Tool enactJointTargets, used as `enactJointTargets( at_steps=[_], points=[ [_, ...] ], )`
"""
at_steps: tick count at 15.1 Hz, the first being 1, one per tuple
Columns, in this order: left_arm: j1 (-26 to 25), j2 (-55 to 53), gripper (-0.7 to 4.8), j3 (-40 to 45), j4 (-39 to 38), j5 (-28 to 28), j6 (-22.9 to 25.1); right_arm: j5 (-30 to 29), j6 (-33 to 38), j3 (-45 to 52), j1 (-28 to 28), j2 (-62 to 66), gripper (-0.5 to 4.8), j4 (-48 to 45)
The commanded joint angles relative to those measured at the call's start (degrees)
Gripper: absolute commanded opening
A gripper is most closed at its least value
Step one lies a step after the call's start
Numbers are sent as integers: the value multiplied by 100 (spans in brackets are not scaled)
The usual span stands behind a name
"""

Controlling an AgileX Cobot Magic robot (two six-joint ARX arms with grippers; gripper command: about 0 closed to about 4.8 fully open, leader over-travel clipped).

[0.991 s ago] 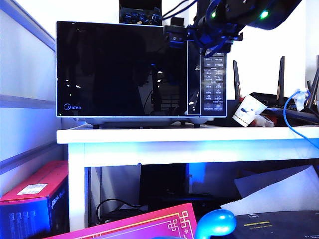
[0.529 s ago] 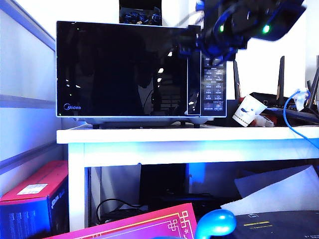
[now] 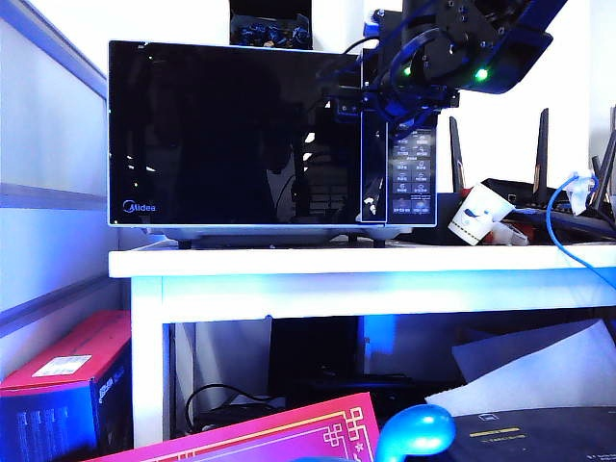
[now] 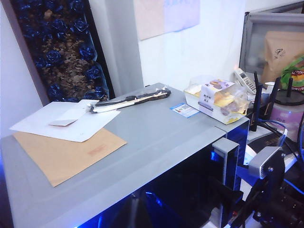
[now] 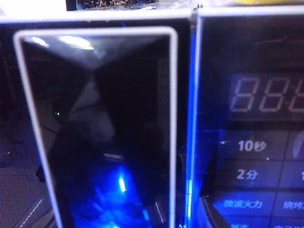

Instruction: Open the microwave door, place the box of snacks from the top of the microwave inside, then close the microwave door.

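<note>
Black glass fills your exterior view: the microwave door (image 3: 236, 135) is flush with the front of the microwave (image 3: 274, 140), so you are on the first step, opening it, with nothing yet swung out. Your right claw (image 3: 348, 99) is up at the top right of the door, at the silver-edged handle strip (image 3: 374, 144) just left of the button panel (image 3: 412, 164); its wrist camera looks straight onto that strip (image 5: 102, 128) and the digital display (image 5: 266, 99) from very close. From these pictures you cannot tell how wide that claw stands, nor whether its fingers touch the handle; nothing shows it carrying anything. My judgement: the next move calls for hooking or pinching the strip's edge, then pulling toward the near side along the arc of the left-side hinge, not straight out, or the fingers may slip off the glossy trim. The box of snacks (image 4: 216, 97) sits on the microwave's grey top, above the button-panel end, beside a small blue card (image 4: 184, 109). Your left claw shows only as dark, blurred, shut fingertips at the bottom of its own wrist view; its arm hangs high over the microwave roof, looking down at the box, some papers (image 4: 66, 123) and a dark, knife-like tool (image 4: 130, 99).
</note>
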State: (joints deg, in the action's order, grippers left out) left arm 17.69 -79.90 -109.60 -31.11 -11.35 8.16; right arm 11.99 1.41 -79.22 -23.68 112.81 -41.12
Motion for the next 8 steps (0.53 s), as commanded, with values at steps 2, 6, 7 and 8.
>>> enactJointTargets(
  at_steps=[2, 6, 7, 8],
  points=[
    [2, 24, -5, -24, 33, -26, 42, -74, 0, -31, 2, -2, 237, 20],
    [2, 24, -5, -24, 33, -26, 42, -63, -7, -31, 0, -24, 165, 26],
    [2, 24, -5, -24, 33, -24, 42, -50, -20, -28, 0, -24, 165, 39],
    [2, 24, -5, -24, 33, -24, 42, -46, -17, -31, 0, -28, 165, 57]
  ],
)
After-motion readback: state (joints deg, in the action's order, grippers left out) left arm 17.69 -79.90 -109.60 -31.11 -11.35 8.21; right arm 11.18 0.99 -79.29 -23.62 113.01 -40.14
